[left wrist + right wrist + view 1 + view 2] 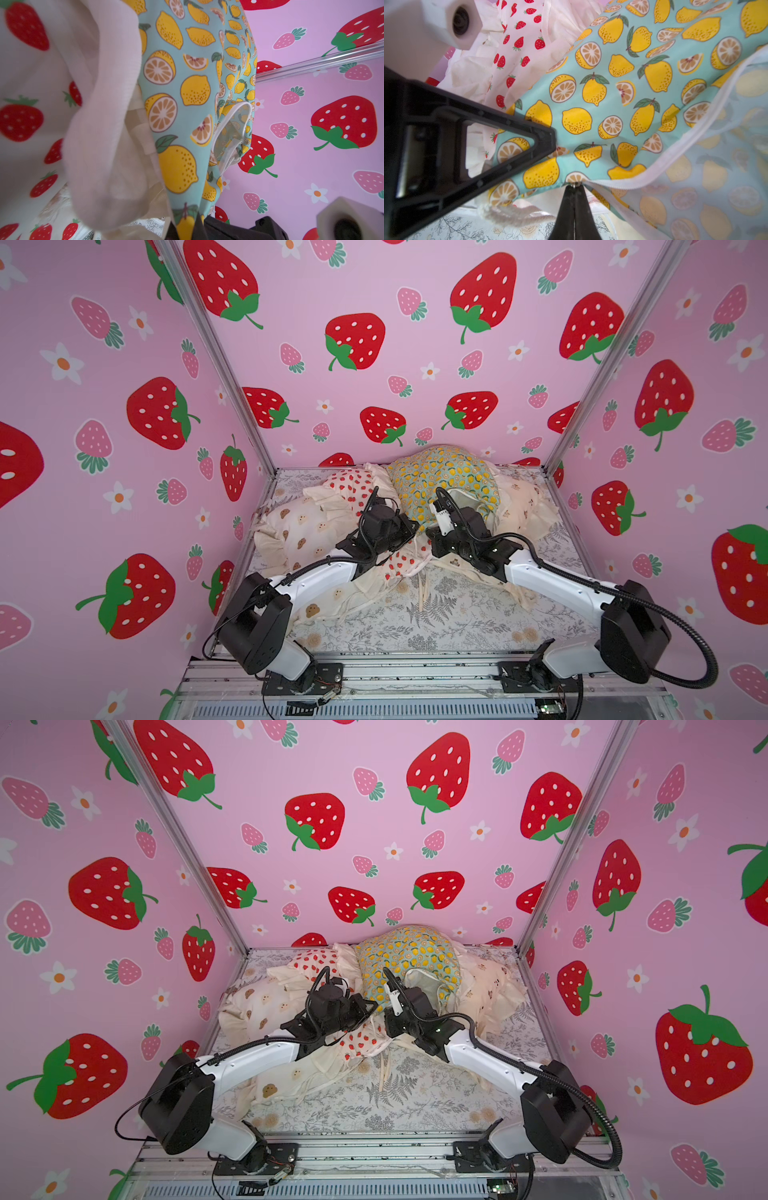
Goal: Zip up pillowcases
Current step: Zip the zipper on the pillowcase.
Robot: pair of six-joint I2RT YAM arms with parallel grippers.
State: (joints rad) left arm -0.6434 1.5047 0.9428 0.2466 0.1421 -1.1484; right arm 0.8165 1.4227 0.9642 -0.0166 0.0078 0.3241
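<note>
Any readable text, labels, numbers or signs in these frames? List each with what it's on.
No text in any view can be read.
White piece at the wrist of the right arm: it has dark marks, too small to read in both top views.
Lemon pillowcase, strawberry pillowcase, fern-print sheet and walls: pictures only, no lettering.
</note>
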